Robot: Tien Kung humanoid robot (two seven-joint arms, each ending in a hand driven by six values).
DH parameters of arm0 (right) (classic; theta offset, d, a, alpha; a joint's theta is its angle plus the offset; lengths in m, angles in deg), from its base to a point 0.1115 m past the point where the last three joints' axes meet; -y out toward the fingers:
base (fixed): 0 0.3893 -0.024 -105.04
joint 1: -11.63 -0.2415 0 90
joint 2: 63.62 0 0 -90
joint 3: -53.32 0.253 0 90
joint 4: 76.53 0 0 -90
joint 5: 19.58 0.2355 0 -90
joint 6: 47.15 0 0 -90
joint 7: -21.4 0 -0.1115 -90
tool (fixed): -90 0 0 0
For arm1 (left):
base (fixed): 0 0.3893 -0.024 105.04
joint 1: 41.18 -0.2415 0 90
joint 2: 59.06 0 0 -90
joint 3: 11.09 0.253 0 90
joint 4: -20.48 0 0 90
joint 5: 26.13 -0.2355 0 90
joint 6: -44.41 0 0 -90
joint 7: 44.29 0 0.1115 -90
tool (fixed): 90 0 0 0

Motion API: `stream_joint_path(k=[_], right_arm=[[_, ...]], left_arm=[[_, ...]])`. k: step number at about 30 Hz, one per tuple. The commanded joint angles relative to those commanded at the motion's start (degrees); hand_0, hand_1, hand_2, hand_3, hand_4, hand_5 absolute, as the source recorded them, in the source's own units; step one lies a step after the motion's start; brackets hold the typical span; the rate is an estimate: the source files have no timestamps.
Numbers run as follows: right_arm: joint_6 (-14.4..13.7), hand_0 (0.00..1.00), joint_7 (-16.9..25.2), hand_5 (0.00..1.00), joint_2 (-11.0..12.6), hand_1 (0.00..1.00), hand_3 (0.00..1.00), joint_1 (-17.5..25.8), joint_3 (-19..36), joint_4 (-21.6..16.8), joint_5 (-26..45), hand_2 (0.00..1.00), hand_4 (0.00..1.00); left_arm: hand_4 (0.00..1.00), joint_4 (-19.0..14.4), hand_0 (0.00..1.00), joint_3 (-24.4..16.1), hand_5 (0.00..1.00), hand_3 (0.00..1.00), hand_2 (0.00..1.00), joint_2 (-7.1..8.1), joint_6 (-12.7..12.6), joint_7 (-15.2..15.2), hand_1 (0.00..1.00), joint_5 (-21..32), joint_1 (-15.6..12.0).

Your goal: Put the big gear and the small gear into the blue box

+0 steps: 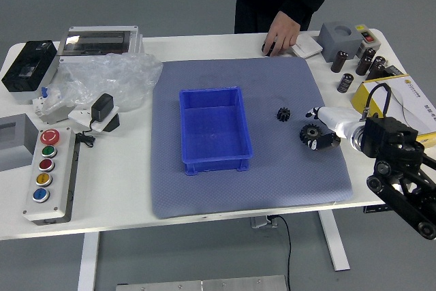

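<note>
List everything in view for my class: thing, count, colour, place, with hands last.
Table: one, white, centre
Mat: one, grey-blue, on table
Box: one, blue, on mat
Small gear: one, black, right of box
Big gear: one, black, mat's right side
Button panel: one, grey, left
Plastic wrap: one, clear, far left
Dark-topped case: one, black and grey, far left
Framed case: one, silvery, far left
Bin: one, grey, left edge
Small device: one, black and white, left
Cylinders: several, dark, far right
Block: one, grey, far right
Carton: one, yellow-white, right
Robot's right hand: one, white-black, at big gear
Person's hands: two, bare, far side
</note>
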State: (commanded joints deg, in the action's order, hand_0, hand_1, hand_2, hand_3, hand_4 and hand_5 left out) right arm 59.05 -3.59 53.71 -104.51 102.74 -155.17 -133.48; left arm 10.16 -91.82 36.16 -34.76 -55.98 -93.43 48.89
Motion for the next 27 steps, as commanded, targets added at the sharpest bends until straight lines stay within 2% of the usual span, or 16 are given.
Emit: stream_joint_path(k=[21,22,27], right_arm=[[-0.07,0.824,-0.53,0.305,-0.94,0.823,0.905,-1.43,-3.33,2.28,-0.67,0.837,0.685],[-0.18,0.761,-0.51,0.303,-0.95,0.762,0.836,-1.45,-3.43,2.32,-0.74,0.779,0.681],[-1.00,0.761,-0.17,0.303,-0.98,0.762,0.836,-1.55,-4.08,2.53,-1.55,0.779,0.681]], left_arm=[[0.683,0.00,0.809,0.01,0.257,0.854,0.830,-0.05,-0.01,-0.02,0.833,0.01,0.12],[0.683,0.00,0.807,0.01,0.256,0.853,0.830,-0.05,-0.01,-0.03,0.834,0.00,0.12],[0.683,0.00,0.807,0.10,0.256,0.853,0.830,-0.05,0.00,-0.05,0.834,0.02,0.08]])
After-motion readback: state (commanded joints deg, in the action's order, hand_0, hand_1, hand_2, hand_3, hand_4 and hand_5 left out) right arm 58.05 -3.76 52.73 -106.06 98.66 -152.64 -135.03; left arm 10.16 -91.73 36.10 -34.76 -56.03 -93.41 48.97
